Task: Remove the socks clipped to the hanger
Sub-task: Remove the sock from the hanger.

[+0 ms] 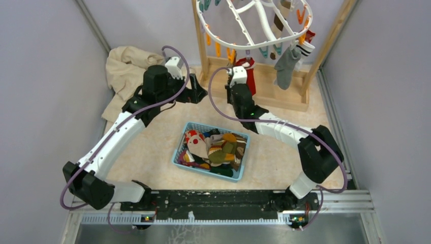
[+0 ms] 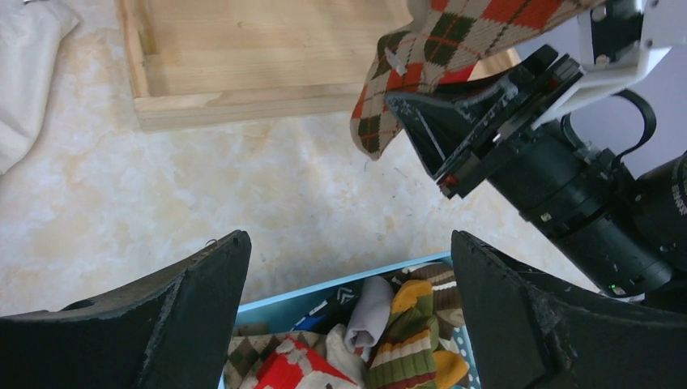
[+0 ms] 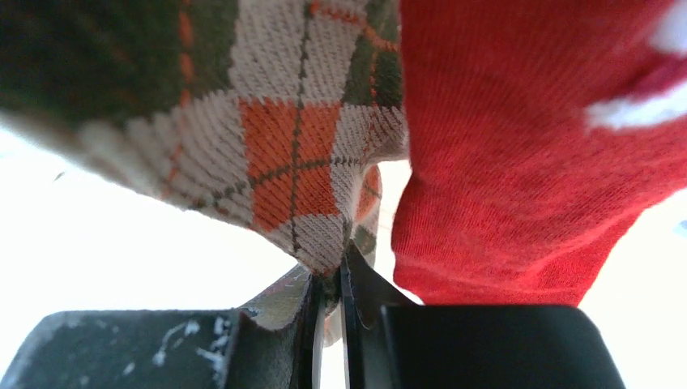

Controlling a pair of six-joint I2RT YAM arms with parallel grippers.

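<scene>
The right arm's fingers are clenched on the lowest tip of an argyle sock, patterned in orange, cream and dark green, which hangs down into the upper left of the right wrist view. A red and white sock hangs just beside it on the right, touching it. In the left wrist view the same grip shows at the upper right, the black fingers pinched on the sock's toe above the marbled desk. From above, this spot lies at top centre, below the hanger, a white oval ring with orange and teal clips that hangs inside a light wooden rack. A grey sock dangles from the ring's right side. The left arm's fingers are released and spread wide, holding nothing, well above the far rim of a blue basket at the centre of the desk, which is filled with loose socks. A beige cloth lies crumpled at the upper left.
</scene>
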